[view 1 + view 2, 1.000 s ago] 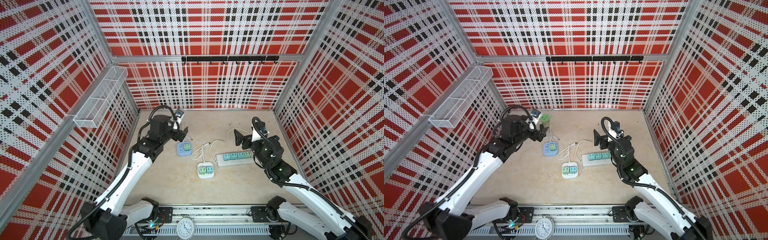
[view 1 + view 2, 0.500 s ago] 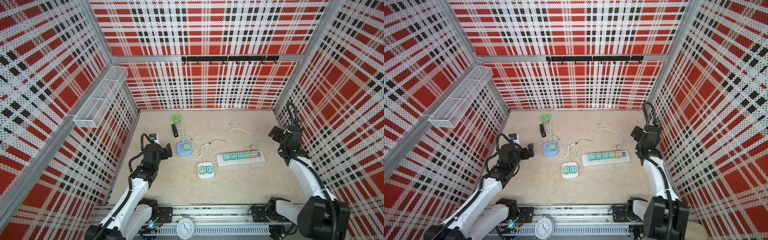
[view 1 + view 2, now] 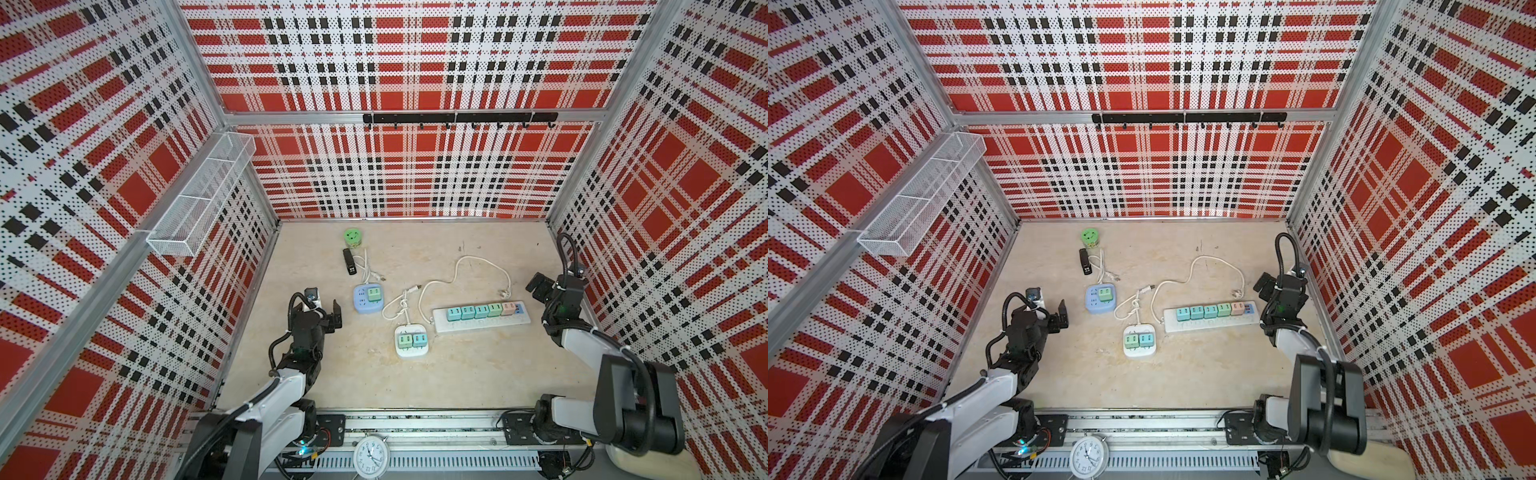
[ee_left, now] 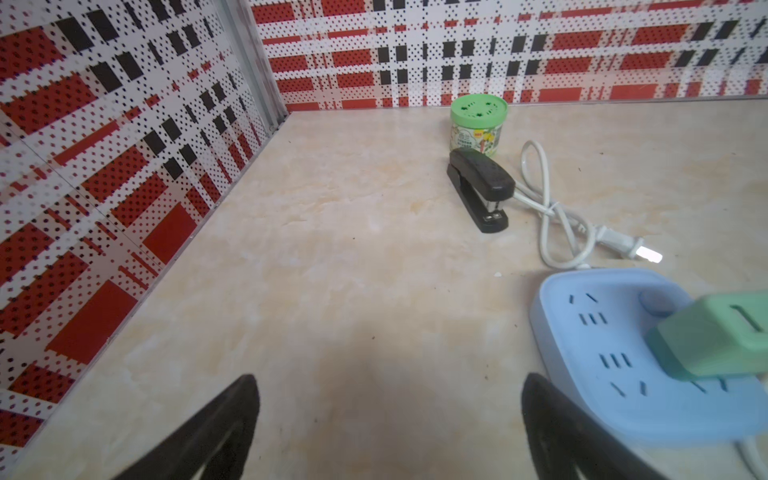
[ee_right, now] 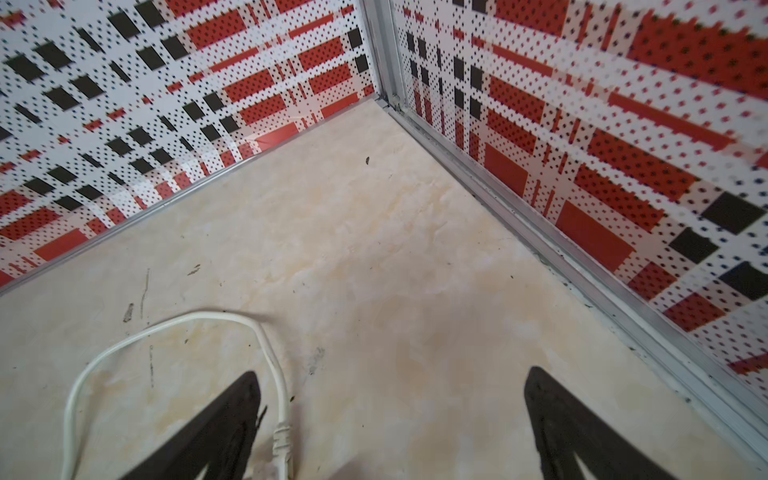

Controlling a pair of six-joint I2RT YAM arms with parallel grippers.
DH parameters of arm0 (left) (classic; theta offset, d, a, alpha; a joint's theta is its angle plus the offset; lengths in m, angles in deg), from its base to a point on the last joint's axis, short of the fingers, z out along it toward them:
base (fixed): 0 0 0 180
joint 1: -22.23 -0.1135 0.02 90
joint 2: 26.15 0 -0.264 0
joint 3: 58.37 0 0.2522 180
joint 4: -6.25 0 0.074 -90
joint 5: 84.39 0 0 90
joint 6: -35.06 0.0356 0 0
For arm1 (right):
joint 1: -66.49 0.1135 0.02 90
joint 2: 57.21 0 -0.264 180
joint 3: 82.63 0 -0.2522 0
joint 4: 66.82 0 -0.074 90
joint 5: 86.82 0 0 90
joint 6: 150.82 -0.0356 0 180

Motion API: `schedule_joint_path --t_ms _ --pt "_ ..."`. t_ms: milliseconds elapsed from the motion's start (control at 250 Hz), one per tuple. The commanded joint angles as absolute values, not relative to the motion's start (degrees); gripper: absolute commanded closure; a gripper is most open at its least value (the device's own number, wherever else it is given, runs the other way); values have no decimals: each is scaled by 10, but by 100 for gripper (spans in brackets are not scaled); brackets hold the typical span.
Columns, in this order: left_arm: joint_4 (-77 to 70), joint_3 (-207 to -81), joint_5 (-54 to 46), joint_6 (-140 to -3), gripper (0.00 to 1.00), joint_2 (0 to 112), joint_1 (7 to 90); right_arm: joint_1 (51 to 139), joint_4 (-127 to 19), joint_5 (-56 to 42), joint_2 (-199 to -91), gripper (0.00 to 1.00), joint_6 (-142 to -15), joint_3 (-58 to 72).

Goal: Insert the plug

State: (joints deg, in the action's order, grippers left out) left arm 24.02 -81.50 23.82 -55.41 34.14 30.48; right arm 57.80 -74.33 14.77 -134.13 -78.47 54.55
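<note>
Beige marbled counter holds a long white power strip; left of it, white socket block, blue socket block, probably black stapler, green-lidded jar.

Plaid pegboard walls; beige marbled floor; wire shelf on left wall; black hook rail at back.

You see red, white and black plaid walls, beige marbled tabletop, pale blue socket cube mid-frame, mint plug, white power strip, teal plugs, black stapler.
</note>
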Motion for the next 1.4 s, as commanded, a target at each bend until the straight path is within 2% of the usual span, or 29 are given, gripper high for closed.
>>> schedule_joint_path --t_ms 0,140,344,452,544,632,680,708,792,956,1076,1136,1197,1261,1325,1397 --pt "372 -844 261 -541 1 406 292 612 -812 171 -1359 0 -734 524" --pt "370 -905 317 -517 1 489 327 676 -916 226 -1361 0 -645 556" --pt "360 -982 341 -426 1 586 389 689 -863 253 -1353 0 -636 548" --pt "440 -967 331 -407 1 617 392 689 -892 247 -1405 0 -627 552" --pt "459 -952 330 -446 1 610 373 689 -922 217 -1443 0 -620 551" --pt "479 -917 224 -519 1 615 297 689 -920 209 -1450 0 -619 548" --pt "579 -900 187 -537 1 653 270 689 -933 204 -1459 0 -617 548" --pt "592 -894 193 -535 1 654 271 689 -930 201 -1460 0 -614 547" --pt "505 -914 206 -524 1 628 286 689 -943 191 -1459 0 -610 553" --pt "503 -933 198 -500 1 644 302 685 -969 161 -1457 0 -609 570" --pt "503 -934 196 -499 1 644 301 677 -1111 102 -1490 0 -595 623" --pt "502 -934 196 -499 1 643 300 676 -1052 111 -1468 0 -604 617" --pt "502 -934 195 -500 1 644 300 678 -1093 116 -1488 0 -596 617" --pt "502 -934 195 -500 1 644 300 684 -1046 125 -1473 0 -595 609" --pt "502 -934 194 -500 1 644 300 685 -1083 128 -1487 0 -589 614" --pt "501 -935 193 -500 1 644 299 686 -1059 127 -1478 0 -593 611"
